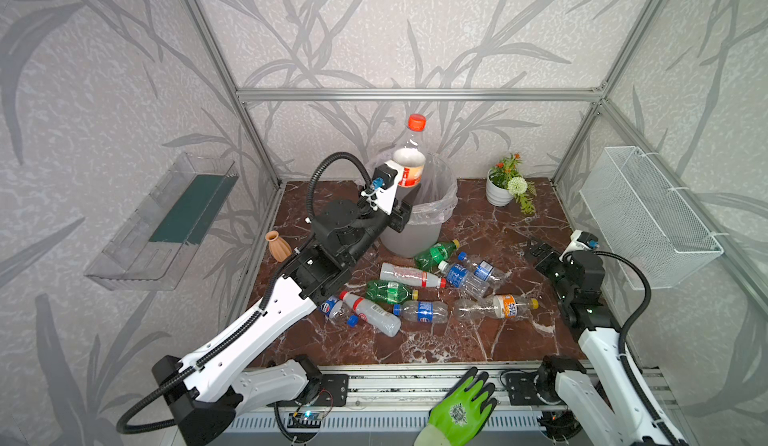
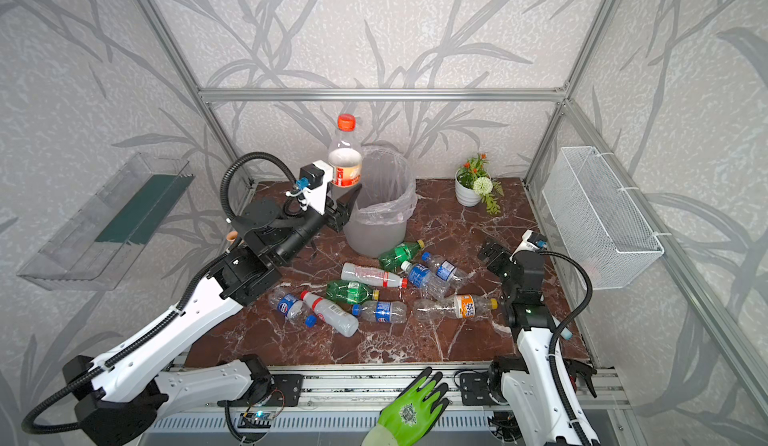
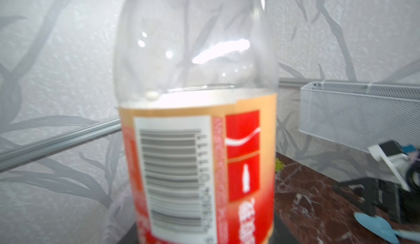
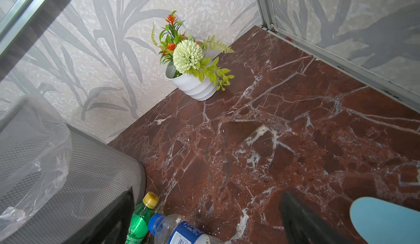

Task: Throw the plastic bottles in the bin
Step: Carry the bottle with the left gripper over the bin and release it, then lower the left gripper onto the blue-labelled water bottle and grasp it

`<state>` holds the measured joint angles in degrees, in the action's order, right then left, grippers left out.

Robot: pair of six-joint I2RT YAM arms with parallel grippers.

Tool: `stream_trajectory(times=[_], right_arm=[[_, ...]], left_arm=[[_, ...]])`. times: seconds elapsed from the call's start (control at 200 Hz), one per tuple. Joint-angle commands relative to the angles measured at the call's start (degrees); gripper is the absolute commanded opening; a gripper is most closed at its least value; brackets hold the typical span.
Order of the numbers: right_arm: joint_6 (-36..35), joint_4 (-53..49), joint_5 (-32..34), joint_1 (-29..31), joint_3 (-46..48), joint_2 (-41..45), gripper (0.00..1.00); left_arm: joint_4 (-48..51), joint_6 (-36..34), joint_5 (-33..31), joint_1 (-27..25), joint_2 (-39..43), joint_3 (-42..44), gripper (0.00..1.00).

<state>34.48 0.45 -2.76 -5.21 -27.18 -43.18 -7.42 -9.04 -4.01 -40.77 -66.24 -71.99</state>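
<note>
Grey leaf-patterned wallpaper (image 1: 374, 28) in aluminium framing (image 1: 415, 95) encloses the red-brown marble desk (image 1: 478, 340). A white wire basket (image 1: 648, 215) hangs on the wall near the right claw (image 1: 540, 252).

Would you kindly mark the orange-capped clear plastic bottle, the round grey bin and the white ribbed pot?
orange-capped clear plastic bottle (image 1: 411, 176): in a top view, its label.
round grey bin (image 1: 409, 236): in a top view, outer wall.
white ribbed pot (image 4: 195, 88): right wrist view, ribbed side.
</note>
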Motion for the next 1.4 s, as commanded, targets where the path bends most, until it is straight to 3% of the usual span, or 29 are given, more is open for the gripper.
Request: stream_trajectory(times=[0.0,0.12,0.185,0.295,0.37,0.545,0.88,1.125,1.3,1.394], right_arm=[[0.68,2.88,-1.82,-0.15,-0.13,-0.01,1.0],[0.68,2.69,-1.99,-0.15,-0.28,0.43,1.0],[0.68,2.63,-2.12,-0.14,-0.32,0.7,1.0],[0.29,1.72,-1.9,-0.15,-0.66,1.37,1.0],[-0.28,0.89,-1.26,-0.15,-0.84,2.16,1.0],[-1.51,-0.62,-0.76,-0.17,-2.04,2.4,1.0],[-1.12,-0.87,-1.45,-0.17,-3.22,1.04,1.0],[0.33,-0.21,-5.92,-0.15,-3.67,-3.01,0.98],[1.71,1.84,-12.21,0.41,-5.75,-9.49,0.92],[1.69,1.4,-12.43,2.46,-7.48,-12.48,0.91]], left_arm=[[-6.06,-0.37,4.71,4.18,-5.63,-5.0,0.55],[-3.77,1.96,10.86,8.55,-14.26,-10.83,0.58],[2.12,1.11,12.69,9.7,-19.71,-15.4,0.61],[17.56,-3.95,7.09,9.81,-27.78,-24.58,0.65],[20.41,-5.79,1.51,9.82,-29.34,-25.22,0.77],[12.38,-7.93,-5.41,9.96,-22.73,-16.96,0.99],[9.58,-3.34,-5.76,9.95,-8.88,-6.38,0.99],[7.37,7.64,-17.13,11.24,0.49,7.99,0.99],[15.95,20.91,-22.93,16.08,6.2,15.17,0.99],[20.01,28.38,-25.47,18.5,10.38,20.02,0.99]])
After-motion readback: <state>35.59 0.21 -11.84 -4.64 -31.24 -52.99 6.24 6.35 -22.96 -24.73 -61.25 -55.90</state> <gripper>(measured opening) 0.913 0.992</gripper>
